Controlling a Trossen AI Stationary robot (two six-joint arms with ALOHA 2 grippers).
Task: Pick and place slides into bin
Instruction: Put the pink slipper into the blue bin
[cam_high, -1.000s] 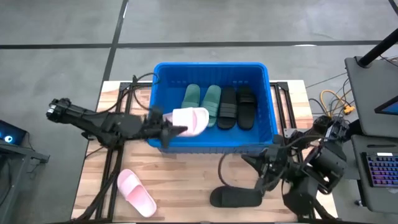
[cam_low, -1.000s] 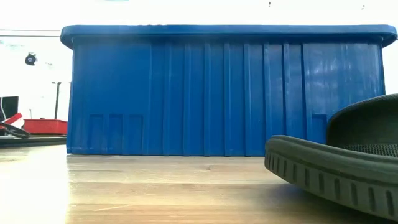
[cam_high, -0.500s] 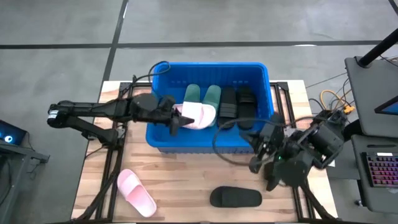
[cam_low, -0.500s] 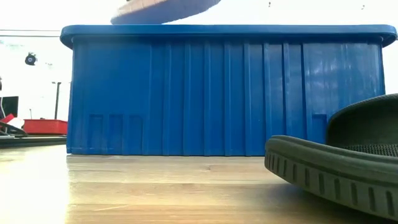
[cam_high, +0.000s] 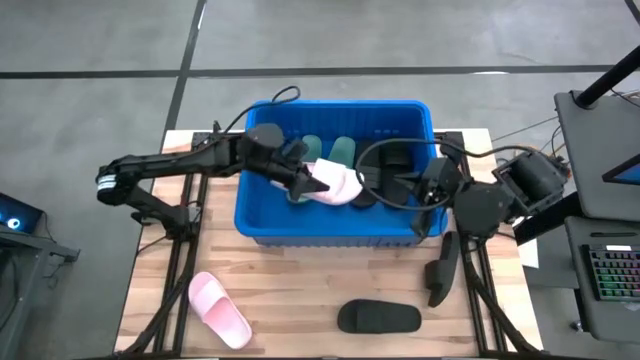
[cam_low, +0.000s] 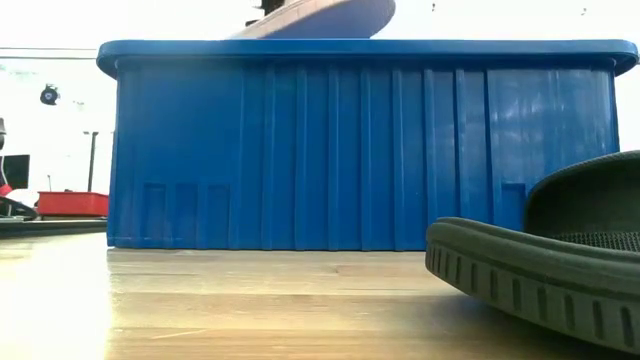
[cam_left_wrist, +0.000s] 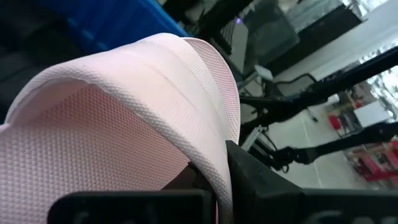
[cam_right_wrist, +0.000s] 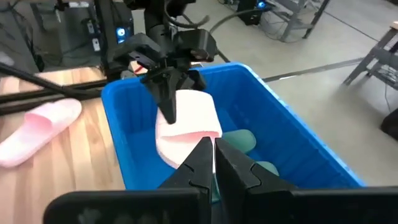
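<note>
The left claw (cam_high: 308, 180) is clamping a light pink slide (cam_high: 335, 183) by its strap and holding it in the air over the inside of the blue bin (cam_high: 262, 222), above the bin's left half. In the low view the slide's sole (cam_low: 322, 14) is showing just above the bin's rim (cam_low: 360, 47). Two sage green slides (cam_high: 343, 150) and two black slides (cam_high: 392, 157) are lying side by side in the bin, partly hidden by the arms. The bin is sitting at the far edge of the bench (cam_high: 300, 290). The right claw (cam_high: 402, 186) is reaching over the bin's right half with its fingers (cam_right_wrist: 202, 163) pressed together, holding nothing. A second pink slide (cam_high: 219, 309) is lying near the bench's near left corner, and a black slide (cam_high: 379, 318) is lying by the near edge, right of the middle.
</note>
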